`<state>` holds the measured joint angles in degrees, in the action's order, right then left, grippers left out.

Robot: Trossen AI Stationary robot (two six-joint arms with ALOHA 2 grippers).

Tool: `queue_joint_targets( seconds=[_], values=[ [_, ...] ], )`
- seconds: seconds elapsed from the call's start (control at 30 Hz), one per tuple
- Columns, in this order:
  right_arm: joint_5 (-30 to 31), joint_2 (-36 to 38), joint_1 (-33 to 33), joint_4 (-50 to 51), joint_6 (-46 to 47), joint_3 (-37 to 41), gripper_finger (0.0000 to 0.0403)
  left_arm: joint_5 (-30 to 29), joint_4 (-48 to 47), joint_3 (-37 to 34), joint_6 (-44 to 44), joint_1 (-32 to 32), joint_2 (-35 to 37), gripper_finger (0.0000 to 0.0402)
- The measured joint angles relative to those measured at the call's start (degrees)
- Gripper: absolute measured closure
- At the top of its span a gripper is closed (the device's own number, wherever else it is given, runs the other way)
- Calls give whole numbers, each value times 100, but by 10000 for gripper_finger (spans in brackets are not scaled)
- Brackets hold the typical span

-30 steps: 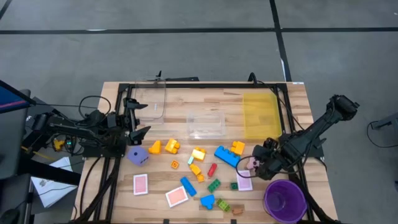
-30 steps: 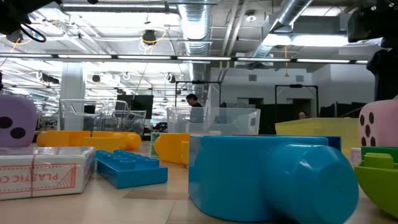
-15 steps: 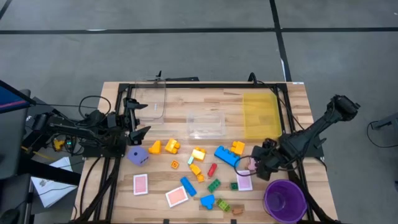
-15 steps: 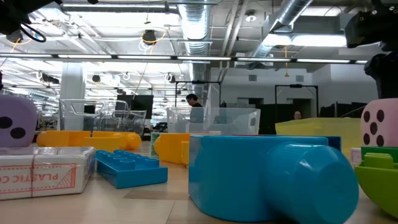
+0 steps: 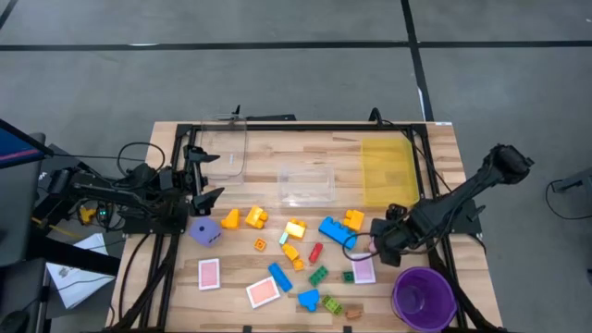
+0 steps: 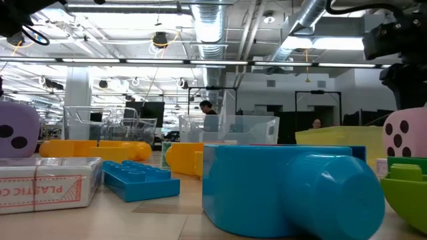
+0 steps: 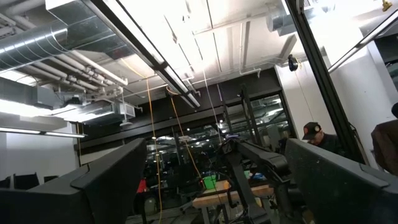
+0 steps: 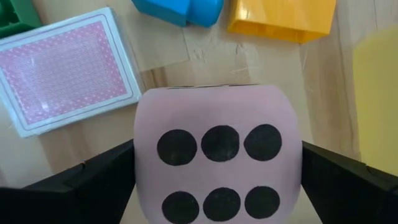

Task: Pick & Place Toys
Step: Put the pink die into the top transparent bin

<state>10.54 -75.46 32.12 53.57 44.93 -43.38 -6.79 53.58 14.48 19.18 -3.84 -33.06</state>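
Two dark fingers of our right gripper [image 8: 214, 180] are open on both sides of the pink die [image 8: 217, 155], which still sits on the table [image 5: 259, 148] (near a pink card [image 8: 68, 68]). Our left gripper [image 5: 205, 176] waits open, holding nothing.

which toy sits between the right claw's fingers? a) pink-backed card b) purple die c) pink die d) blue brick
c: the right wrist view shows the pink die with black dots sitting between the right claw's two dark fingers, a pink-backed card lying beside it on the table.
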Motion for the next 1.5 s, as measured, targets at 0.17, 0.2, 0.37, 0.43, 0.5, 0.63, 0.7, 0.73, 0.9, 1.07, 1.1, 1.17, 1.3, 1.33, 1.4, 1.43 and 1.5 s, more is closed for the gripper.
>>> queue_joint_targets(
  seconds=[0.17,0.2,0.37,0.43,0.5,0.63,0.7,0.73,0.9,1.07,1.1,1.17,1.3,1.33,1.4,1.43,1.5],
  values=[
    [-2,-61,0,-88,-10,14,5,-2,0,0,0,-1,0,24],
    [-1,-64,0,-95,7,15,5,-1,0,0,0,0,0,24],
    [2,-68,-33,-64,164,13,16,0,2,0,0,-2,0,24],
    [2,-68,-33,-56,202,13,28,-2,2,0,0,0,0,24],
    [2,-68,-33,-57,219,13,42,-2,2,0,0,-2,0,24],
    [5,-68,-33,-67,329,13,68,-1,2,0,0,-1,0,24],
    [9,-67,-19,-86,422,11,75,-2,2,0,0,-2,0,24],
    [16,-53,13,-94,473,14,76,-2,1,0,0,-1,0,24],
    [119,181,220,-117,898,5,79,-2,0,0,84,-2,0,24],
    [554,626,509,-227,1325,-339,80,-2,-130,2,315,-2,0,24],
    [793,722,578,-280,1370,-407,80,-4,-184,2,419,-2,-1,24],
    [1360,934,677,-501,1437,-550,80,-2,-274,2,644,-2,-60,24],
    [2633,1352,791,-1335,1304,-640,81,-13,-450,2,1513,-70,-409,24],
    [2948,1438,788,-1651,1145,-640,81,-17,-438,2,1737,-108,-566,24],
    [3429,1537,720,-2319,688,-648,81,-23,-241,2,2165,-197,-948,23],
    [3553,1549,661,-2686,405,-649,81,-47,-62,2,2357,-253,-1148,21],
    [3655,1526,527,-3354,-165,-649,81,-257,271,93,2736,-370,-1584,15]
  ],
)
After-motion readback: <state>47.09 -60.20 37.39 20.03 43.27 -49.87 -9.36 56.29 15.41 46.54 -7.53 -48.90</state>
